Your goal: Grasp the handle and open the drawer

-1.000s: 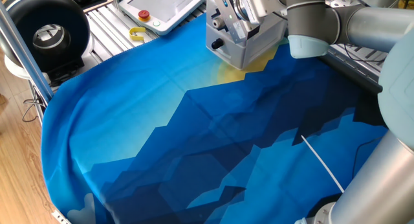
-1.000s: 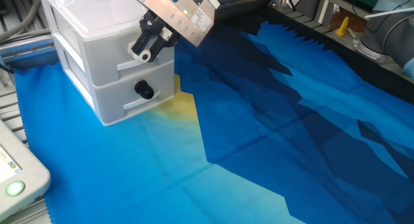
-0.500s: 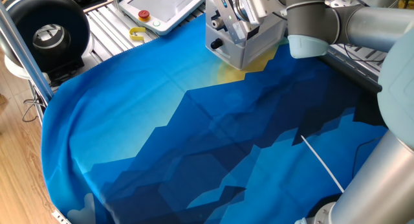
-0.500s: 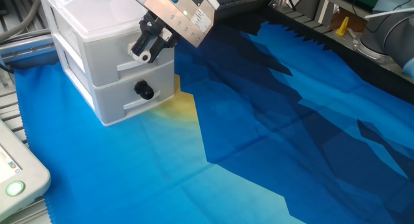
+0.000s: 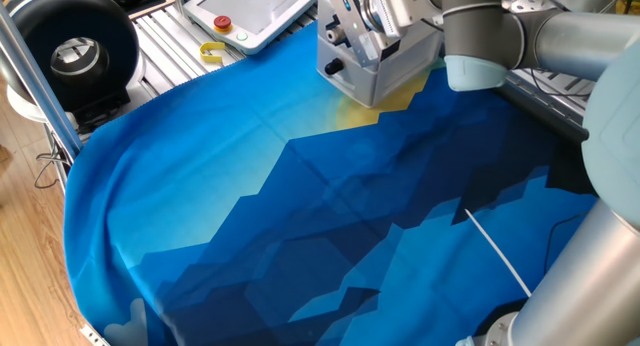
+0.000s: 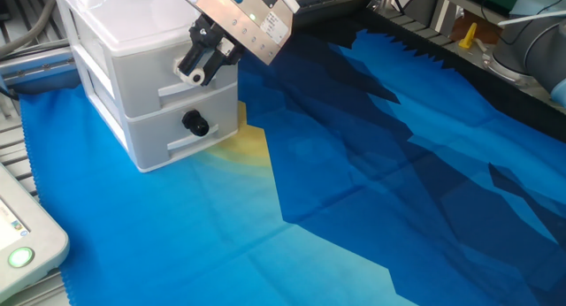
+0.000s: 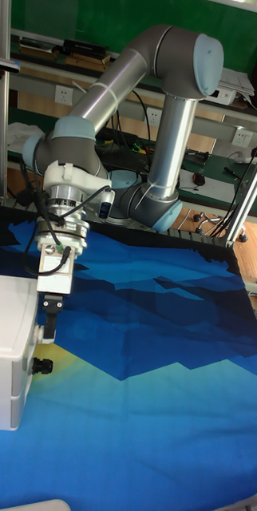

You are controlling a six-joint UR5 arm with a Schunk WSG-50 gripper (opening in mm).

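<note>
Now I see the drawer (image 6: 133,94), a pale grey box at the surface's (image 6: 371,209) edge. My hand (image 6: 196,63) squeezes narrow at the upper front; the black handle (image 6: 195,123) sits free just below.

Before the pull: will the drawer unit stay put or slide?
Probably light: the drawer unit looks like thin pale plastic, nothing visibly clamping it. It sits on blue cloth, so it may slide toward the gripper. Squat, so tipping seems unlikely.
</note>
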